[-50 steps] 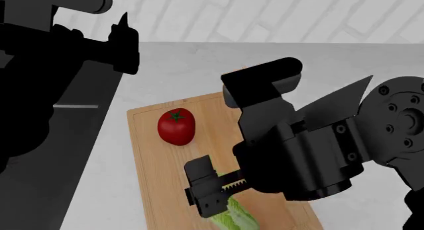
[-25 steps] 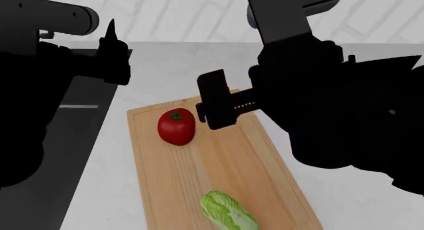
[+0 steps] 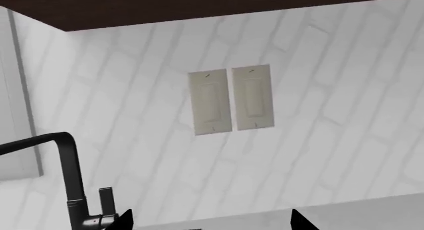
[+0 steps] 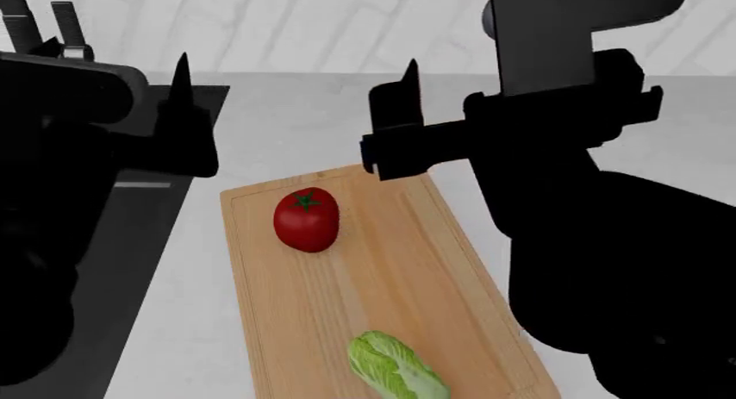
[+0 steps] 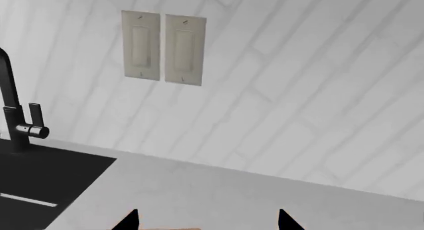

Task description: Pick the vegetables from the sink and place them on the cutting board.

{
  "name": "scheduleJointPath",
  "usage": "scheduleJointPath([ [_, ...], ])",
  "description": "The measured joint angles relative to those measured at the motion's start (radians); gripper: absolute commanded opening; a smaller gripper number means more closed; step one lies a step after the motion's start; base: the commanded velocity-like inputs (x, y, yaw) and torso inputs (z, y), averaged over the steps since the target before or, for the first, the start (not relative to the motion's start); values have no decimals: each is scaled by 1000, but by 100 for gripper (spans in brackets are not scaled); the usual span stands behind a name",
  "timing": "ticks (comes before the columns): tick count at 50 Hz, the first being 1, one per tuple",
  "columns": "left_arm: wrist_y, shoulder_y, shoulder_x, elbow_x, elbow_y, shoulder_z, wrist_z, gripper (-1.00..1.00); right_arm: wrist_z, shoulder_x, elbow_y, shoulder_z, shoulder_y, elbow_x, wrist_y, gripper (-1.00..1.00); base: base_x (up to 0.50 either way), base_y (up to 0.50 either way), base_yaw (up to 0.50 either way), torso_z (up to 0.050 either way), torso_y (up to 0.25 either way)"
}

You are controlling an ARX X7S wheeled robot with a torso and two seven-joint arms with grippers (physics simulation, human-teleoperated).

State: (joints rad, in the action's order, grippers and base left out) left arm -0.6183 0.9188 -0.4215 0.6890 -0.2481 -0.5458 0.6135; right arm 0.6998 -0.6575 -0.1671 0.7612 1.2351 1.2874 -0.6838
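Note:
The red tomato and the pale-green napa cabbage both lie on the light-wood cutting board. The tomato is near its far end and the cabbage at its near end. My right gripper is raised above the board's far edge, pointing at the wall. It is open and empty, with its tips wide apart in the right wrist view. My left gripper hangs over the black sink, open and empty, as the left wrist view also shows.
The black faucet stands behind the sink and also shows in the right wrist view. Two switch plates sit on the white tiled wall. Grey countertop surrounds the board.
My right gripper has let go of the cabbage, risen, and swung toward the wall. The cabbage stays on the board's near end. My left arm has shifted slightly.

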Motion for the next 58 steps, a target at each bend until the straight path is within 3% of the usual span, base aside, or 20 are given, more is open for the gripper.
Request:
scheduleJointPath([
  [33,199,-234,-46,-3,-226,58,45,100,103,-85,-307,-76,-308,-176,331,100,0,0,0,0,0],
  [58,423,-367,-70,-20,-362,99,-29,100,173,-126,-499,-129,-457,-276,488,100,0,0,0,0,0],
])
